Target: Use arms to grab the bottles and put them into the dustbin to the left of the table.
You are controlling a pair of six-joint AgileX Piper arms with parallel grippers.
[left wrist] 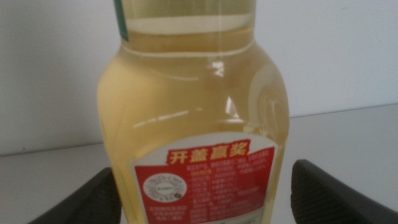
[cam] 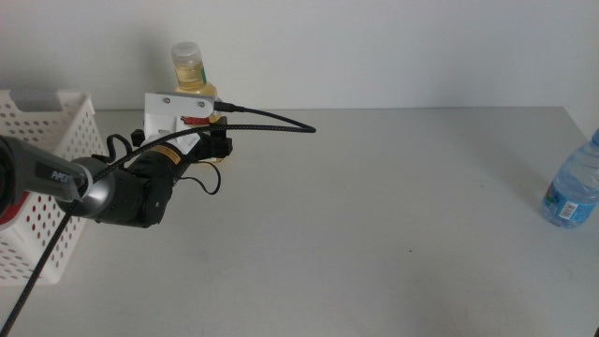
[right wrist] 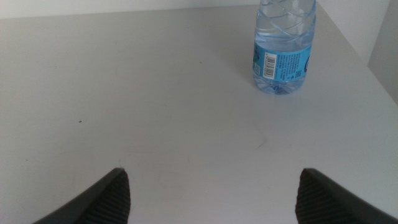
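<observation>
The left gripper (left wrist: 199, 193) stands wide open around the yellow bottle (left wrist: 193, 118), a jaw on each side and neither touching; the bottle stands upright at the table's (cam: 374, 206) far edge, near the bin (cam: 47, 159). The right gripper (right wrist: 211, 193) hangs open and empty over the table, the water bottle (right wrist: 283, 53) well ahead of it

Your left arm (cam: 122, 192) is reaching in from the left side, its thick black cable (cam: 267, 120) arching over the wrist. Its gripper (cam: 217, 142) is sitting around the middle of the yellow bottle (cam: 192, 80), which is standing upright near the far edge of the table (cam: 374, 225); you cannot tell from here how the jaws are standing. The white dustbin (cam: 51, 140) is sitting at the left edge, behind the arm. The blue-labelled water bottle (cam: 573, 192) is standing well apart at the right edge.
</observation>
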